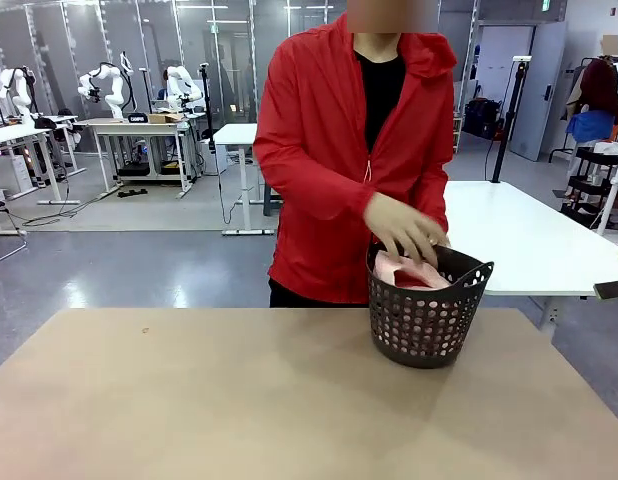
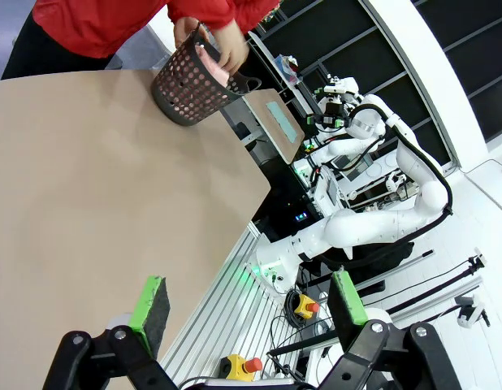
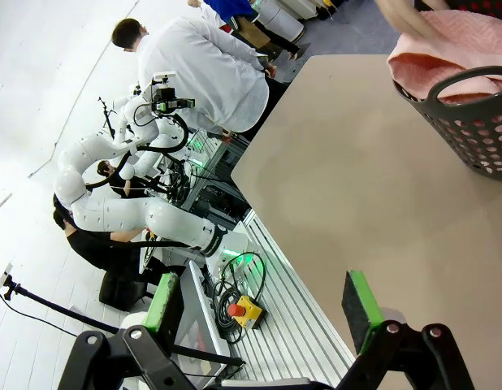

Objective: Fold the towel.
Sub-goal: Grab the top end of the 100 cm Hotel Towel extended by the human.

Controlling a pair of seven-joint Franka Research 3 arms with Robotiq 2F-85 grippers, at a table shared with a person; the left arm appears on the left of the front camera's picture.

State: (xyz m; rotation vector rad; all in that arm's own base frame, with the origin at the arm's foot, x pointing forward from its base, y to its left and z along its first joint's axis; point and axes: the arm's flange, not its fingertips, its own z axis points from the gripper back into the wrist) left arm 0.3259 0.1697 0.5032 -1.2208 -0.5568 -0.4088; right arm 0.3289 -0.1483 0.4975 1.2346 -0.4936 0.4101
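The salmon-pink towel (image 1: 407,272) lies bunched inside a dark perforated basket (image 1: 423,322) at the far right of the brown table. A person in a red jacket stands behind it with one hand (image 1: 403,228) reaching into the basket onto the towel. The right wrist view catches the towel (image 3: 446,49) bulging over the basket rim (image 3: 466,81) at top right. In the left wrist view the basket (image 2: 190,85) sits far off with the hand at its rim. My left gripper (image 2: 249,305) and right gripper (image 3: 267,305) are both open, empty, hanging off the table's near edge.
The brown table (image 1: 189,400) stretches wide between me and the basket. A white table (image 1: 534,240) stands behind at the right. The other arm's white body (image 2: 373,219) and an emergency stop box (image 3: 239,313) lie beside the table edge.
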